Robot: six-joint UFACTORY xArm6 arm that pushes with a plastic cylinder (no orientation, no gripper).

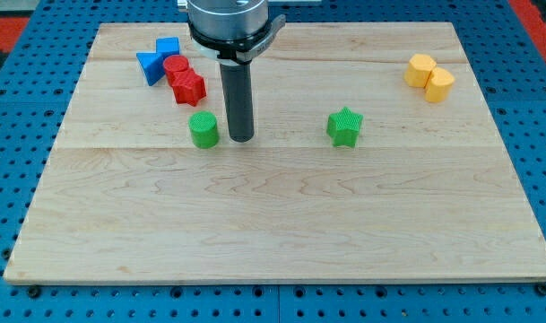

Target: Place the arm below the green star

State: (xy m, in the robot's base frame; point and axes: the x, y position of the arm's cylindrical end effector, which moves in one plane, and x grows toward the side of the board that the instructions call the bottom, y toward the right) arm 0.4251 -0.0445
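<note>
The green star [344, 126] lies on the wooden board [281, 224], right of the middle. My tip [241, 138] rests on the board well to the star's left, at about the same height in the view. It stands just right of a green cylinder [203, 130], close to it with a small gap.
A blue block [156, 62], a red cylinder [175, 66] and a red star [189, 87] cluster at the view's upper left. Two yellow blocks [429, 77] sit at the upper right. The arm's body hangs above the board's top middle.
</note>
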